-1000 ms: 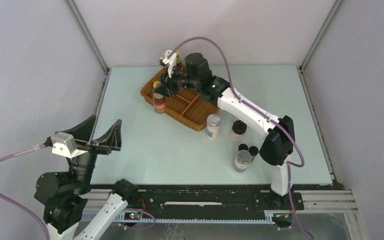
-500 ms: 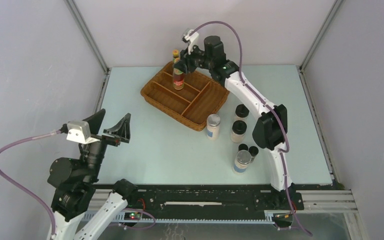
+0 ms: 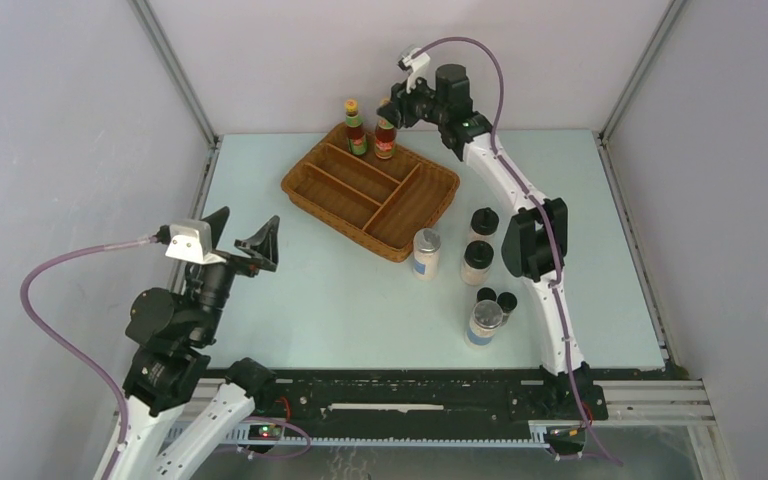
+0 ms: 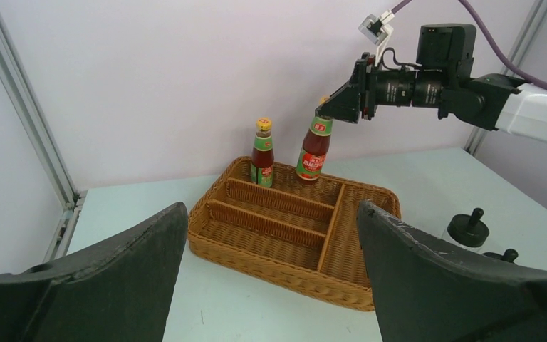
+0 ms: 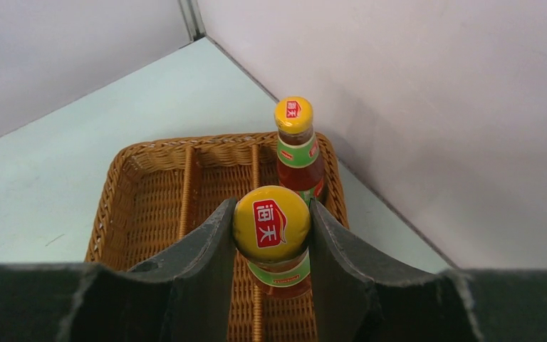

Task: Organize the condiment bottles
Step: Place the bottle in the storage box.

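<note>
Right gripper (image 5: 271,214) is pinching a sauce bottle (image 4: 313,153) by its cap, tilted over the tray (image 4: 271,274)'s far slot beside its twin (image 4: 262,157). Left gripper (image 4: 271,212) is hovering spread.

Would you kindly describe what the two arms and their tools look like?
The left arm and right arm have white links, black joints and purple cables. The left tool and right tool each carry two dark wedge-shaped fingers.

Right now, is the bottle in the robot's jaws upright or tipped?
Slightly tipped: the held bottle leans off vertical, unlike the upright bottle beside it.
</note>
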